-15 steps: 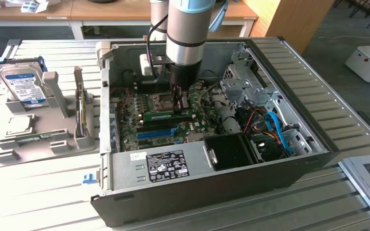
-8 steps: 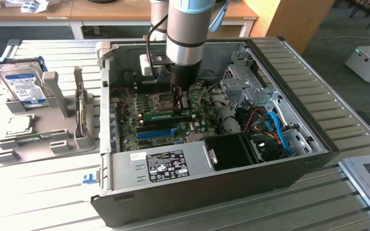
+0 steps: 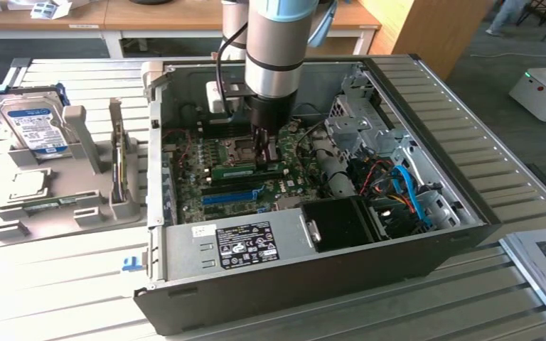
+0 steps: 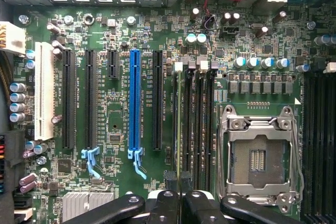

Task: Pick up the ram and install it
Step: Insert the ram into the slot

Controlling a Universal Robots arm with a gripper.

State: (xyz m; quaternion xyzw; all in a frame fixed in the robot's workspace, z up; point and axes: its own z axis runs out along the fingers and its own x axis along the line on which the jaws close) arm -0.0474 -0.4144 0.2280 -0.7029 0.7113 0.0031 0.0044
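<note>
Pincer (image 4: 178, 181) nearly pressed together, pinching the ram (image 4: 178, 124) edge-on, over the black memory slots (image 4: 193, 124) beside the CPU socket (image 4: 258, 158).

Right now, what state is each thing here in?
computer case: open, side panel off.
ram: clamped in shut jaws, edge-on along the memory slots; seating unclear.
processor socket: empty.
blue slot: empty.
hard drive: upright in its stand.

Open black computer case (image 3: 443, 249) on a white slatted bench (image 3: 65, 298), housing a green motherboard (image 4: 115, 103) with a blue plastic slot (image 4: 135, 98) and a silver processor socket (image 4: 257, 156); a boxy silver blue-labelled hard drive (image 3: 34, 124) stands in a grey rack (image 3: 82, 142) beside it.
</note>
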